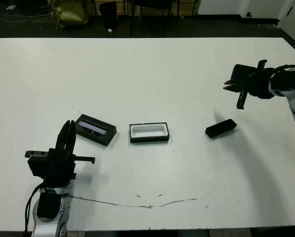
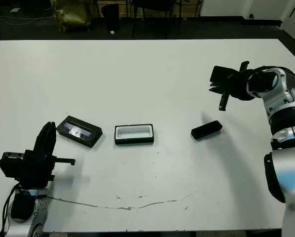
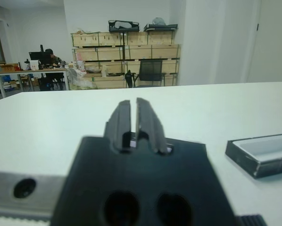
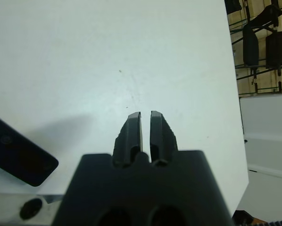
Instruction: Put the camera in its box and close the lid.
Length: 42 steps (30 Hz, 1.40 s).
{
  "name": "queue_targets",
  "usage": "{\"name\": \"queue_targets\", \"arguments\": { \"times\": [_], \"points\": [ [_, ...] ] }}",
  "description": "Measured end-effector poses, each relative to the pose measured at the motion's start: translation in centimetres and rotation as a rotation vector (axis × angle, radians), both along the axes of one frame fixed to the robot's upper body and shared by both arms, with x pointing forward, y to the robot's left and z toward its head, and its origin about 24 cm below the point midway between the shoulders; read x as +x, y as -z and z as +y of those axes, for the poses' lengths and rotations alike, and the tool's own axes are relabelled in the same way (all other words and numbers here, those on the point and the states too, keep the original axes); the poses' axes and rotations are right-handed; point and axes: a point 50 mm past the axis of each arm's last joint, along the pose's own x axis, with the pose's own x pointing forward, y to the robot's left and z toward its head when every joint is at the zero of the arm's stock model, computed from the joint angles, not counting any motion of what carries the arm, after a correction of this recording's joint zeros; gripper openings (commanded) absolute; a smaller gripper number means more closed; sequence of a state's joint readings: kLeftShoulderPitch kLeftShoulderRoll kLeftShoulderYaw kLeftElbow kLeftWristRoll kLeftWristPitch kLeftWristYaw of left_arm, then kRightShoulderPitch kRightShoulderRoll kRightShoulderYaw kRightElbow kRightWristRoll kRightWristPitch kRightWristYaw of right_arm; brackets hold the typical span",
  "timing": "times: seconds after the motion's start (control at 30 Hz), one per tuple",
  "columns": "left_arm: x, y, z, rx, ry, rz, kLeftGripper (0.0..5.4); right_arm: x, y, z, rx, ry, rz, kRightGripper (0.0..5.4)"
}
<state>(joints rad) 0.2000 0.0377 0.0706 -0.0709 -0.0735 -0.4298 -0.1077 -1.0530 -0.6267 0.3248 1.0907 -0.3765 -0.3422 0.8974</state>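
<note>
On the white table (image 1: 147, 64), both grippers' fingers are pressed together; spread the right gripper (image 1: 240, 101) before lowering onto the flat black oblong camera (image 1: 220, 128) just beneath its fingertips.

A lab or workshop room, with storage and desks around one big test worktop.

The white worktop (image 1: 147, 69) fills the middle of the room and serves as the landmark. Beyond its far edge, the left wrist view shows shelving (image 3: 127, 59) stacked with rows of tan crates against a white wall, black cases (image 3: 124, 25) on top of it and an empty black office chair (image 3: 150, 73) in front. Farther off, beside those shelves, a person sits at a desk (image 3: 23, 75) with a monitor (image 3: 37, 56). The floor (image 1: 19, 27) past the worktop's far edge is dark, with cables lying on it.
</note>
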Motion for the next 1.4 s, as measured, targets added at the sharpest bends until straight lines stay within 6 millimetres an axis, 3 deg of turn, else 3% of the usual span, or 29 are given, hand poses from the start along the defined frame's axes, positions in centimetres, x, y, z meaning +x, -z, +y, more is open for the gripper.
{"name": "queue_targets", "arguments": {
  "times": [1.4],
  "points": [
    [-0.4,0.0,-0.2,-0.023,-0.015,0.055,0.02,-1.9,4.7,-0.2,-0.037,-0.062,0.099,0.0]
  ]
}}
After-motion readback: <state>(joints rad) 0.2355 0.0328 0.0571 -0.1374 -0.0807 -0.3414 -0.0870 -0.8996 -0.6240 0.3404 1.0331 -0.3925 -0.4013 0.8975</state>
